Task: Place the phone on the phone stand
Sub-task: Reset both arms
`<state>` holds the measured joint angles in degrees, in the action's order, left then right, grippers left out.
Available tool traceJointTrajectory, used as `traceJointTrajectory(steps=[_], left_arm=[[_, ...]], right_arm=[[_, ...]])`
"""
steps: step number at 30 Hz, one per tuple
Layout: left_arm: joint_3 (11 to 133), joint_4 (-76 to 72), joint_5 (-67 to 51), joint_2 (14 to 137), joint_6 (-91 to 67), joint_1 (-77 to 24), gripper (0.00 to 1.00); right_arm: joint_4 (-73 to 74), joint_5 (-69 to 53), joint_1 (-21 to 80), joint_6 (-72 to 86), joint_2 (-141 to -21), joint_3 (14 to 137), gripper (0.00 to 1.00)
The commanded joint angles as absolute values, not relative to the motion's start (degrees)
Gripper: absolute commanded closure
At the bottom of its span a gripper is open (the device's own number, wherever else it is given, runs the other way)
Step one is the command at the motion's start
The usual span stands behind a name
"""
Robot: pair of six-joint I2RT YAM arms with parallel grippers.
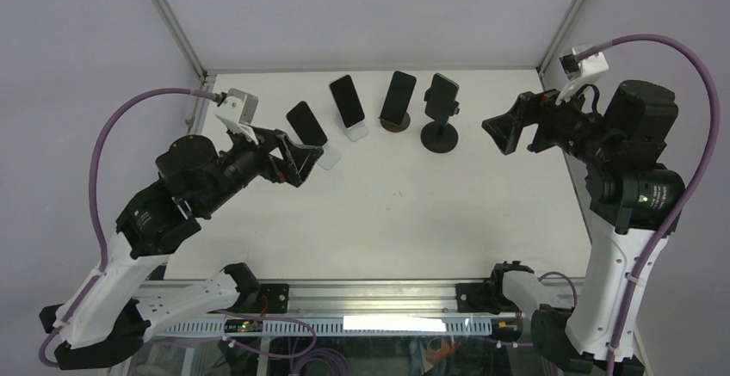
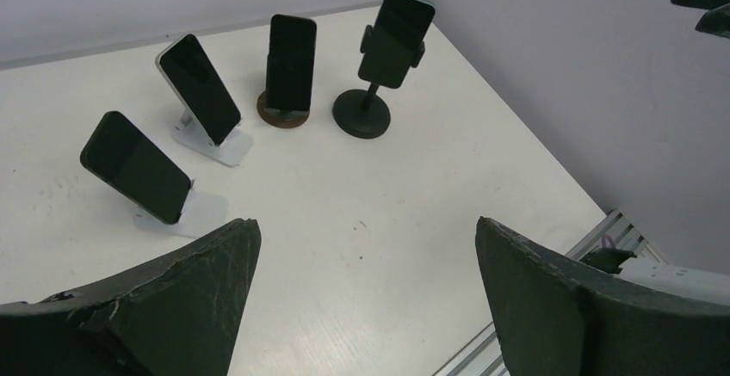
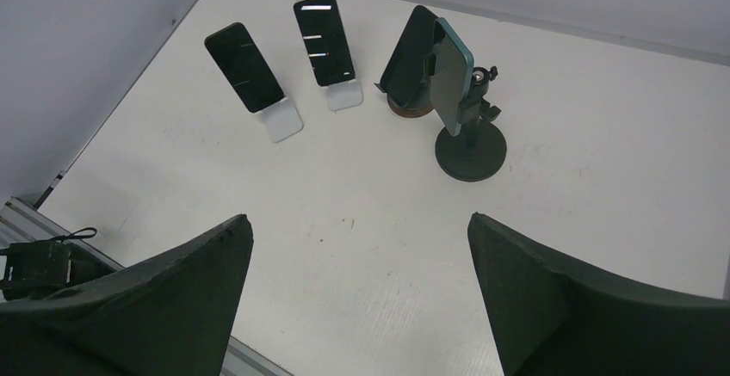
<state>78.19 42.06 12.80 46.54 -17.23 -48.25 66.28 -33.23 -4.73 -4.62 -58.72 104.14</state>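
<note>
Left hand (image 2: 366, 230), right hand (image 3: 357, 221): spread fully, gripping nothing, hanging above counter (image 1: 387, 212) left and right of pole stand (image 1: 440, 138). Looks finished: teal phone (image 1: 442, 94) clamped upright on pole stand, slim, glossy, teal-edged. Three dark phones (image 1: 347, 101) propped on own stands, arcing left of pole stand. No phone lying loose on counter. Nothing left, apparently.

A matte white table (image 1: 387, 221) sits under even light. Plain pale lilac-grey walls (image 1: 370, 6) rise along its far, left and right edges. Slanting aluminium posts (image 1: 170, 19) stand at the two far corners. An aluminium rail (image 1: 370, 292) runs along the near edge, with a bright white strip (image 1: 394, 323) just below it.
</note>
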Motion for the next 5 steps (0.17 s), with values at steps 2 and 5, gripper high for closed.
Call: traceJointTrajectory(steps=[2,5], left_arm=[[76.3,40.8,12.1,46.9,-17.3,-47.7,0.01],[75.1,39.6,12.4,46.8,-17.4,-47.7,0.01]], right_arm=[[66.1,-33.7,-5.5,-5.2,-58.8,103.3,0.01],[66.2,-34.7,-5.7,-6.0,-58.9,103.2,0.01]])
